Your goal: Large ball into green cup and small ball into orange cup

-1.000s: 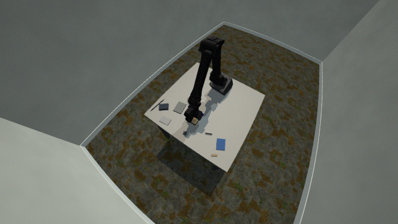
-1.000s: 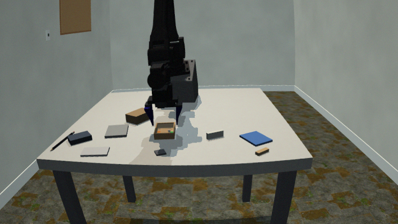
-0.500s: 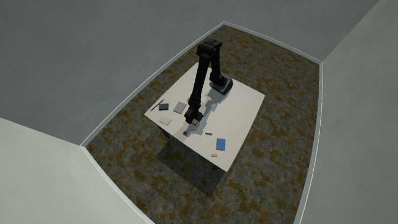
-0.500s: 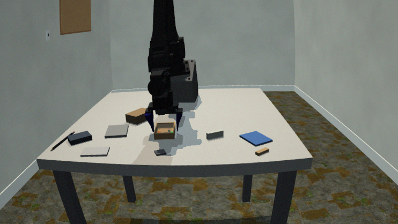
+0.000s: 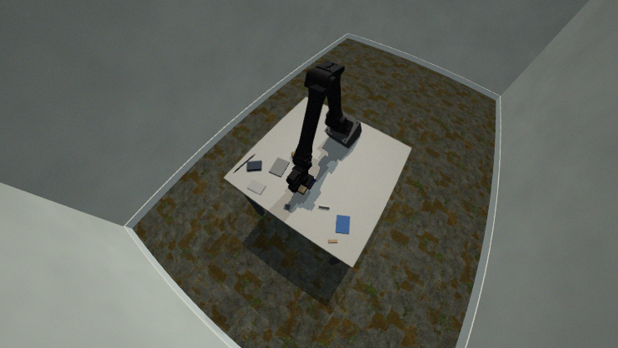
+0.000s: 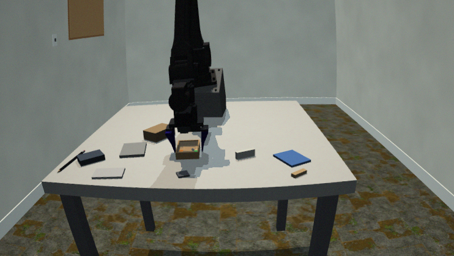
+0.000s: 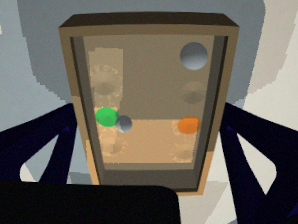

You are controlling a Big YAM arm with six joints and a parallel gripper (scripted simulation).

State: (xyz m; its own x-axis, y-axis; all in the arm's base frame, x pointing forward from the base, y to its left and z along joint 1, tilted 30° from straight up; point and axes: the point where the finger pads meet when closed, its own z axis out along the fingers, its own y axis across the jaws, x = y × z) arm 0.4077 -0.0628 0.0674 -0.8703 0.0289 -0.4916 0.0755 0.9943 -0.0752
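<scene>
The wooden puzzle (image 6: 188,149) is a small open-topped box under a clear cover, lying flat on the table; it also shows in the wrist view (image 7: 148,99) and in the overhead view (image 5: 303,188). Inside, the large grey ball (image 7: 193,55) lies at the front left corner. The small grey ball (image 7: 124,123) touches the green cup (image 7: 105,116) on its right. The orange cup (image 7: 189,124) is empty. My gripper (image 6: 188,139) (image 7: 147,112) is open, its dark blue fingers standing on either side of the box, left and right (image 7: 256,143), apart from its walls.
A brown box (image 6: 155,131) stands just behind left of the puzzle. Grey pads (image 6: 133,149) (image 6: 108,173), a dark block (image 6: 90,157) and a pencil (image 6: 70,160) lie left. A small dark tile (image 6: 183,173), a grey block (image 6: 245,154), a blue pad (image 6: 291,158) and a wooden block (image 6: 298,172) lie front and right.
</scene>
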